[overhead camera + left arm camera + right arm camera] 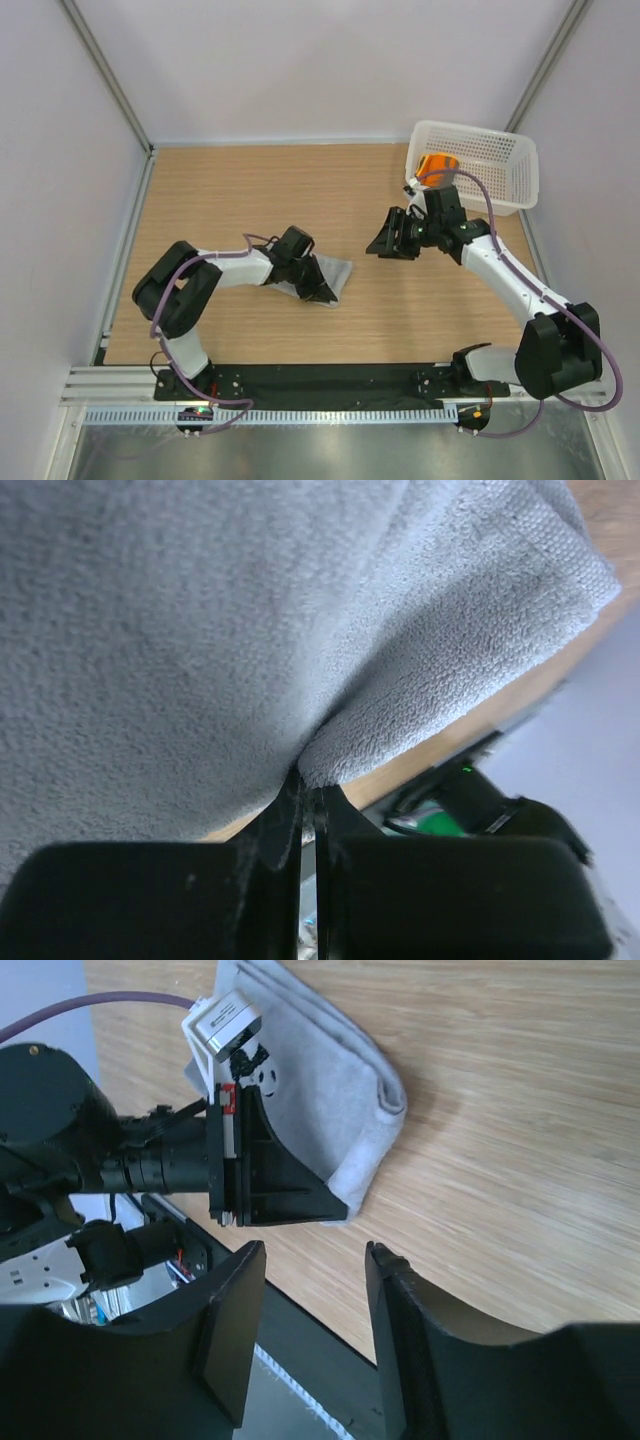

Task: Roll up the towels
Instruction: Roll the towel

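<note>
The light-grey towel [337, 270] lies folded on the wooden table [240, 190], left of centre. My left gripper [320, 290] is down on its near edge. In the left wrist view the towel [200, 630] fills the frame, and the left gripper [308, 792] is shut with the cloth's edge pinched at its tips. The orange towel [437, 165] lies bunched in the white basket [500, 165]. My right gripper [388, 243] hovers open and empty right of the grey towel. In the right wrist view, the right gripper [315, 1260] faces the towel [330, 1090] and the left gripper [275, 1175].
The white perforated basket stands at the back right corner, just behind the right wrist. A purple cable [480, 195] loops over the right arm by the basket rim. A black rail [330, 385] runs along the table's near edge.
</note>
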